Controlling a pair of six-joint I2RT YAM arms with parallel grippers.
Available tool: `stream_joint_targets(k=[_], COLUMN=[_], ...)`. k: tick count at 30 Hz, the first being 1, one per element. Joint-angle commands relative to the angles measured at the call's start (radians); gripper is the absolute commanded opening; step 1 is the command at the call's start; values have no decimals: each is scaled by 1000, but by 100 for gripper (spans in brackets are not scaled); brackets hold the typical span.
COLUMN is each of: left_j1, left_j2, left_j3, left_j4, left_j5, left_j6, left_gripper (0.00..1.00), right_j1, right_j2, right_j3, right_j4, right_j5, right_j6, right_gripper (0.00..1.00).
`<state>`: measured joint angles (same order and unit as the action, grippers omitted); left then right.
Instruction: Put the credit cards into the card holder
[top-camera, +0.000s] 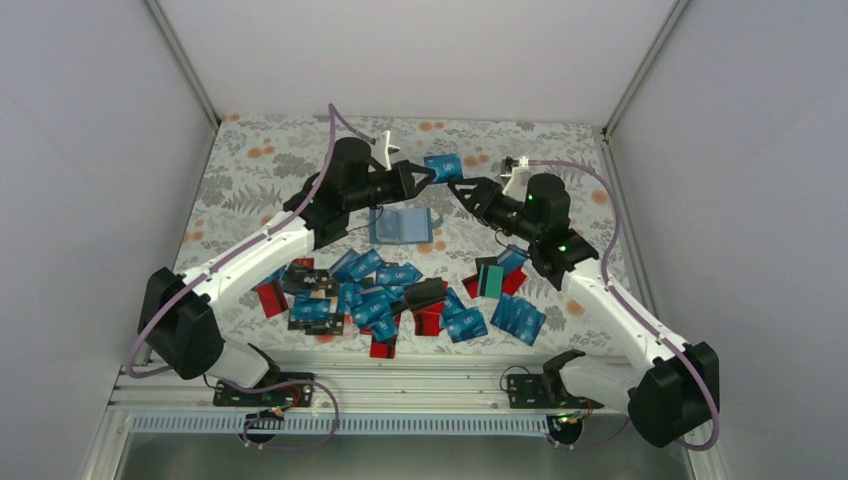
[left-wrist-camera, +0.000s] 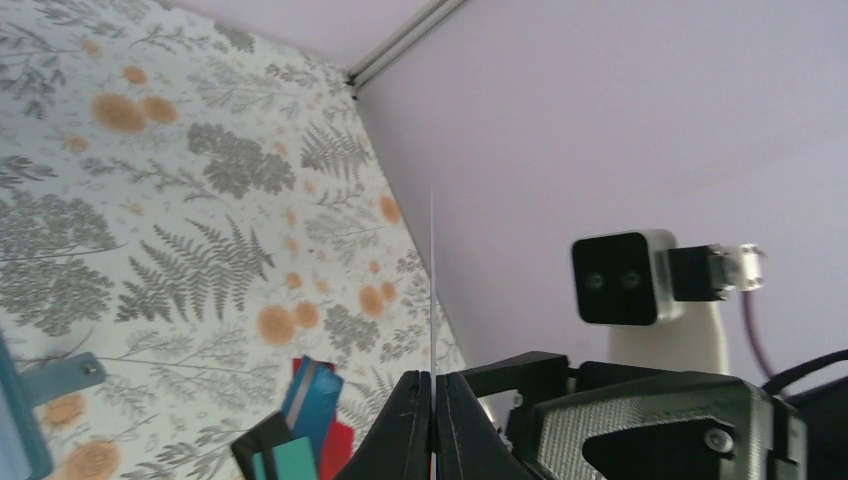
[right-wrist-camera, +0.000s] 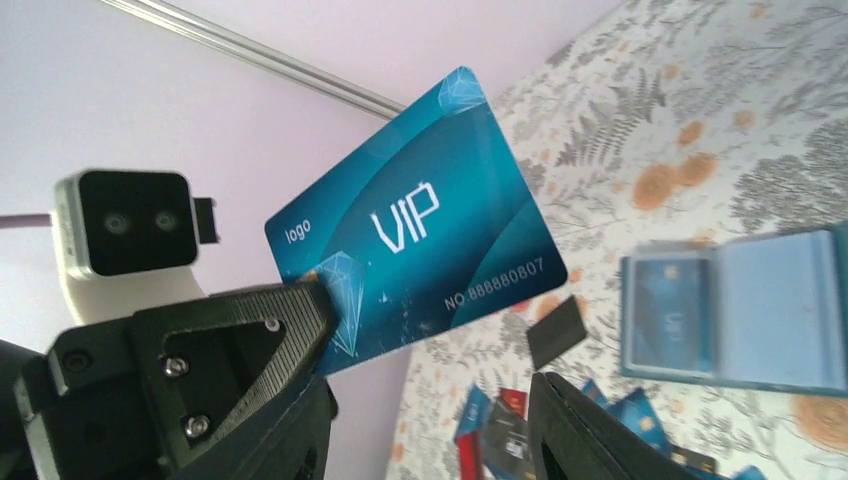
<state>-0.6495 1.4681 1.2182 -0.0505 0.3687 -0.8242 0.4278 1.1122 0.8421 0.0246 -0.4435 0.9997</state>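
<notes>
Worktop (top-camera: 250, 170): covered with a floral-patterned cloth; pale panels stand on three sides.
Left end effector (top-camera: 427, 177): pressed together on one corner of a single blue card. It is raised over the far centre of the worktop. In its own wrist view the card shows edge-on, as a thin line rising from between the fingertips (left-wrist-camera: 412, 400).
Card pile (top-camera: 375, 300): loose overlapping cards, mostly blue with some red and black. They lie flat at near centre, on the near side of the card holder.
Card holder (top-camera: 403, 226): lies open and flat at mid-worktop, between the two arms. The right wrist view shows a blue card in its left pocket.
Held card (right-wrist-camera: 415, 265): blue with white "VIP" print, clear of the worktop, above and just beyond the card holder.
Right end effector (top-camera: 455, 188): spread, with nothing between its fingers. It faces the held card from the right and is near it; no contact is visible.
Right-hand cards (top-camera: 497, 278): a teal-green, a black and a red card lie beside the right arm.
Blue fan (top-camera: 518, 316): several blue cards lie just nearer than those.
</notes>
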Motion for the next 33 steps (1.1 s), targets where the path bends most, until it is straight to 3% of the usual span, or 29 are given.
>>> stream_joint_targets(k=[1, 11, 23, 33], left_j1=[0, -2, -2, -3], left_j2=[-28, -16, -5, 21], left_j3=[-25, -81, -68, -87], left_j4=[107, 283, 307, 337], left_j5=[4, 114, 147, 167], left_j6=[-72, -166, -173, -190], left_gripper=[2, 2, 2, 2], right_j1=[-16, -30, -58, -64], right_j2=[21, 53, 59, 78], right_j3=[17, 37, 63, 86], right_j4=[160, 269, 314, 334], right_j5=[-52, -93, -82, -90], right_j6=[110, 154, 152, 138], right_gripper=[51, 45, 36, 17])
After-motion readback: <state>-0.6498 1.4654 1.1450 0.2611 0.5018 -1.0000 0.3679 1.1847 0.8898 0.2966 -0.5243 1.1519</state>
